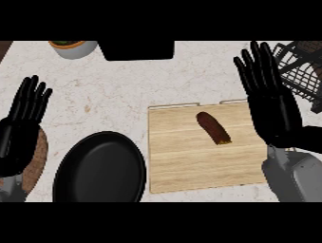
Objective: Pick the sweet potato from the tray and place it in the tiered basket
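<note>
A: What lay on the tabletop [107, 90], biggest first?

B: The wooden tray [184, 161] sat at five o'clock of centre, a black plate [101, 171] at seven, the wire tiered basket [305, 76] at two, a black box [138, 50] and a small pot [73, 48] near twelve and eleven.

A: And the hands?

B: The right hand [270, 102] hovered at three o'clock, fingers straight and spread, holding nothing. The left hand [14, 133] rested at nine, fingers up, also unclenched.

A: The sweet potato [213, 128]?

B: Lying untouched on the tray's upper half, a slim, dark reddish-brown piece, slanted. I judged the pick had not begun; next, the right hand needed to swing toward nine o'clock, drop and curl round it.
</note>
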Motion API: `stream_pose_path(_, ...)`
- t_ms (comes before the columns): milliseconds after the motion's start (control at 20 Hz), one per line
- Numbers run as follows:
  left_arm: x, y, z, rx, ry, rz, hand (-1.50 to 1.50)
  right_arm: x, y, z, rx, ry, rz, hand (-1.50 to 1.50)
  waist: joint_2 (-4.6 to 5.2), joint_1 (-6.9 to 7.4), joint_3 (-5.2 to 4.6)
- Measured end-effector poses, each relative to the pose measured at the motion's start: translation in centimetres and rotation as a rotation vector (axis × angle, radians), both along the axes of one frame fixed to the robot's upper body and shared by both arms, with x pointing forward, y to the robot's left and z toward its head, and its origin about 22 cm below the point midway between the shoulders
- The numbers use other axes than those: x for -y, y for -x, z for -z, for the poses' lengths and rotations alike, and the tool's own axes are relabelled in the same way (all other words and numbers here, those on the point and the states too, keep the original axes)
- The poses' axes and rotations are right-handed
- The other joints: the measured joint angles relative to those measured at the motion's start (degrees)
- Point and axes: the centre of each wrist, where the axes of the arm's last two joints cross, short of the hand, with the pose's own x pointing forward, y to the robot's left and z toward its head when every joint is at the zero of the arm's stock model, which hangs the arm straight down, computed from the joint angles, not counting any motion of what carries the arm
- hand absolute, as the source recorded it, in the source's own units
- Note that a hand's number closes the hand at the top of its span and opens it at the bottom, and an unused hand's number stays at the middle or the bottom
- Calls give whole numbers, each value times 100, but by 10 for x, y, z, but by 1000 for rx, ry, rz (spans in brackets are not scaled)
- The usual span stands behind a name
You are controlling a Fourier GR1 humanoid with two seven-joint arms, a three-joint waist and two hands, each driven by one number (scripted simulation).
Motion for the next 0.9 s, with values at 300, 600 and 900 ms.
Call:
stream_pose_path(300, -23, -9, 7, -107, -218, -125, 0, 31, -6, 19, -131, 104, 10, 150, -9, 149, -12)
stream_pose_path(600, -34, -3, 23, -222, -306, -195, 0, 95, 8, 67, -371, 303, 449, -150, 17, 0, -21)
stream_pose_path(900, -27, -16, 25, -267, -352, -203, 0, 123, 24, 49, -440, 492, 525, -150, -42, 104, -26)
